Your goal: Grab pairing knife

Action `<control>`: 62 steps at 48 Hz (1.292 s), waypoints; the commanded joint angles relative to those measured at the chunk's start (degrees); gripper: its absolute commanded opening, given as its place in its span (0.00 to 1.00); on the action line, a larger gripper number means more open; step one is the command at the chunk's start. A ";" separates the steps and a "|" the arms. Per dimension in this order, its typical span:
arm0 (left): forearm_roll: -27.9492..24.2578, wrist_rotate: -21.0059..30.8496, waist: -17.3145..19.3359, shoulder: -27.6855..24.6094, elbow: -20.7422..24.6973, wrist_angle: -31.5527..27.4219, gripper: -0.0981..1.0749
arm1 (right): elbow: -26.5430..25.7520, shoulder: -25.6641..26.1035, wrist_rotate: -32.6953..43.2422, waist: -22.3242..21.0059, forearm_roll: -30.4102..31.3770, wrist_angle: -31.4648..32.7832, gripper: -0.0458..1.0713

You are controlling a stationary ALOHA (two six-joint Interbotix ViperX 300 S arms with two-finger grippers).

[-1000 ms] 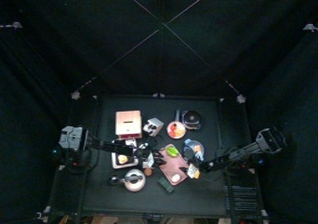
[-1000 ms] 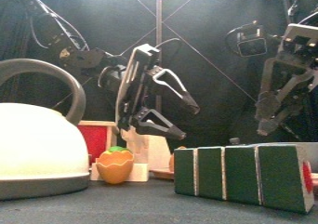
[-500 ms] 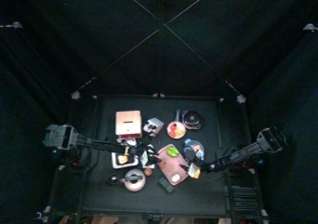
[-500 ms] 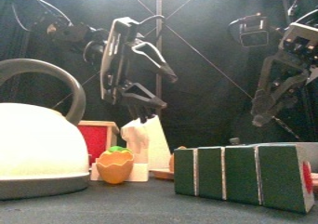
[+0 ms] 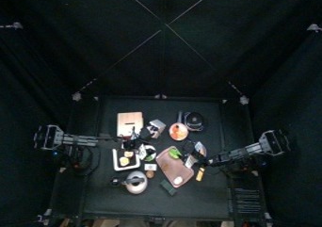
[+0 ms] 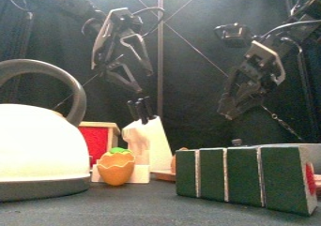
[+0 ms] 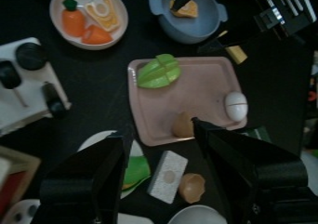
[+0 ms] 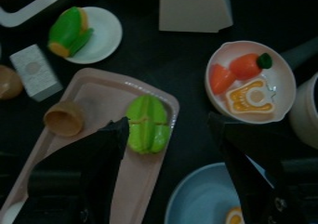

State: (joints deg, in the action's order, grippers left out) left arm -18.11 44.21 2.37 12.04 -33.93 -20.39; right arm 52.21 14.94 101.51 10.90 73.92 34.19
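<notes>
The kettle [image 6: 32, 136] has a smooth, glossy white body that looks like enamel or plastic, with a dull grey handle. The knife block [image 6: 150, 145] is pale and matt, seemingly wood, with black matt knife handles [image 6: 138, 108] standing out of it. The pink tray [image 7: 187, 98] looks like smooth matt plastic. The green leaf [image 8: 149, 124] on it shines like moulded plastic. The green blocks [image 6: 251, 175] appear to be painted wood, though the view is soft. The table [image 6: 113, 206] is matt black.

The left gripper [image 7: 155, 177] is seen with jaws spread wide to the left of a pink tray [image 7: 168, 112]. On the tray a green leafy piece [image 7: 158, 72] and a white egg-shaped item [image 7: 236, 104] are observed. A white plate [image 7: 89, 16] with orange food lies beyond.
</notes>
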 commanded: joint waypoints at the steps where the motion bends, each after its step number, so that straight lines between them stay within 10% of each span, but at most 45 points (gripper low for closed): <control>1: -3.25 0.26 0.53 1.67 2.46 -3.52 0.84 | -2.02 0.26 0.18 -2.81 0.79 0.26 0.92; 33: -17.75 3.60 3.78 -5.19 5.01 -9.49 0.84 | -12.13 -5.01 1.23 -28.30 0.97 -5.80 0.92; 62: -16.88 11.95 5.45 -8.96 7.29 -11.07 0.76 | -12.04 -7.65 0.53 -29.53 1.05 -6.94 0.92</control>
State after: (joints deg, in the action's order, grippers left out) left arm -34.80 54.84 7.47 1.67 -27.95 -30.85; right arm 41.13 6.42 102.13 -18.63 74.71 27.33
